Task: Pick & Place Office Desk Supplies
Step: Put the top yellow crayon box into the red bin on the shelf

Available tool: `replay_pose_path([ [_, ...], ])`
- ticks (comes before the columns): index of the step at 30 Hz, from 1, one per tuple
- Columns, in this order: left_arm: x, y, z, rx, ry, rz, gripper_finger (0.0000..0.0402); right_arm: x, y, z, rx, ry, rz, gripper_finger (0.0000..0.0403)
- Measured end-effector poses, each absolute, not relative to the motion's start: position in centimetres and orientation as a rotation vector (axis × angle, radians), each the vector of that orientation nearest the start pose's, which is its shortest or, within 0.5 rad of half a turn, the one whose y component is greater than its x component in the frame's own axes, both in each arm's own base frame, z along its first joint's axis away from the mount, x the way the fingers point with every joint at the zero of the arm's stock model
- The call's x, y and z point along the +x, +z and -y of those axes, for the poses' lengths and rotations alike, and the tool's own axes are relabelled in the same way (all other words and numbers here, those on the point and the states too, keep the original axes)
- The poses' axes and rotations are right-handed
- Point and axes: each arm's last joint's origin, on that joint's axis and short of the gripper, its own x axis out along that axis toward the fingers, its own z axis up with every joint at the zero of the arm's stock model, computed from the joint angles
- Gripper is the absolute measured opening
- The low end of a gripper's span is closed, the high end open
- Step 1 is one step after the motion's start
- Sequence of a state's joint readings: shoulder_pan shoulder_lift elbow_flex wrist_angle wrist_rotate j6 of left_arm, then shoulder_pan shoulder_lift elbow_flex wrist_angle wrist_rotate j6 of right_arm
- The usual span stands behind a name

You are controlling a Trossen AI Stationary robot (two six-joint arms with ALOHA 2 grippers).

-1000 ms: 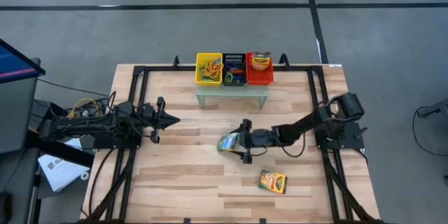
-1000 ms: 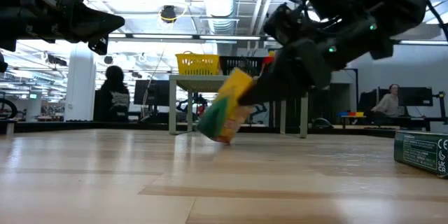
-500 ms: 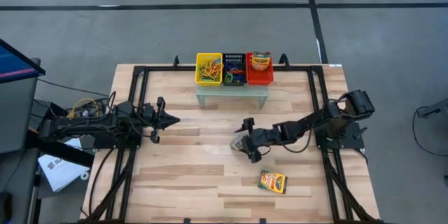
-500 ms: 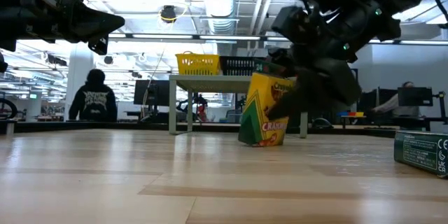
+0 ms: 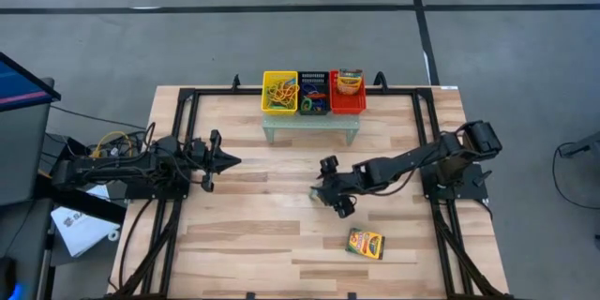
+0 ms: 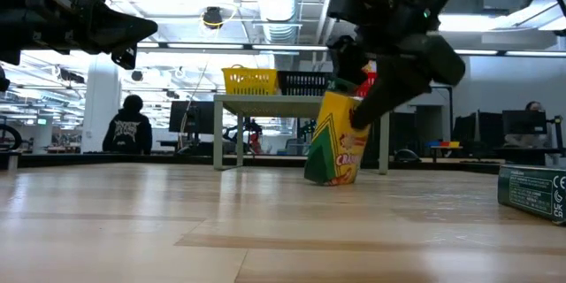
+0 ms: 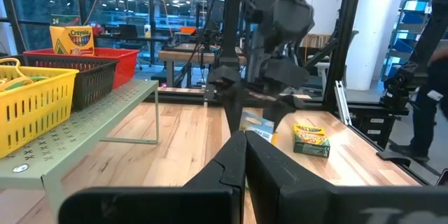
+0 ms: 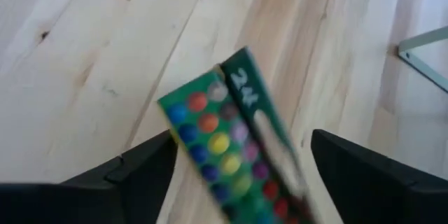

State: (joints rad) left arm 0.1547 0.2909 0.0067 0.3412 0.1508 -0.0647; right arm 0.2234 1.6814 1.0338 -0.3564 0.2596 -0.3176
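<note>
Grasp step: right gripper (image 5: pixel 331 195) at frame centre, fingers wide astride the upright crayon box (image 6: pixel 337 139), prob. not yet clamped, next needs closing & a lift toward red basket (image 5: pixel 348 103); left gripper (image 5: pixel 225 160) shut, mid-left.

Box (image 6: pixel 337 139) upright on table (image 6: pixel 177 230) (mid-table).

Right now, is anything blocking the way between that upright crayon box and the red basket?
Nothing visible does. The crayon box stands between the right gripper's open fingers, with bare table up to the raised shelf holding the red basket.
</note>
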Motion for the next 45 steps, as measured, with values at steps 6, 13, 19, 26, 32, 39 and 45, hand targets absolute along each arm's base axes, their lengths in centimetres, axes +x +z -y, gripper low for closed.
replay_pose_path([
  [6,11.5,17.4,-1.3,-0.056,0.002,0.056,0.0,32.9,19.8,-6.8,-0.52,0.162,-0.997,0.0269],
  [13,11.5,17.4,-1.3,-0.056,0.002,0.056,0.0,32.7,19.3,-6.8,-0.518,0.186,-1.041,0.022],
  [19,11.5,17.4,-1.3,-0.056,0.002,0.056,0.0,32.7,19.4,-6.8,-0.51,0.181,-1.034,0.0159],
  [26,11.5,17.4,-1.3,-0.056,0.002,0.056,0.0,32.6,19.7,-6.8,-0.51,0.178,-1.031,0.0095],
  [32,11.5,17.3,-1.3,-0.056,0.002,0.056,0.0,31.6,22.8,-6.3,-0.489,0.157,-0.931,0.0092],
  [39,11.5,17.4,-1.3,-0.056,0.002,0.056,0.0,27.5,30.0,-2.5,-0.453,-0.059,-0.739,0.0098],
  [45,11.5,17.3,-1.3,-0.056,0.002,0.056,0.0,23.1,36.2,1.8,-0.46,-0.321,-0.531,0.0097],
])
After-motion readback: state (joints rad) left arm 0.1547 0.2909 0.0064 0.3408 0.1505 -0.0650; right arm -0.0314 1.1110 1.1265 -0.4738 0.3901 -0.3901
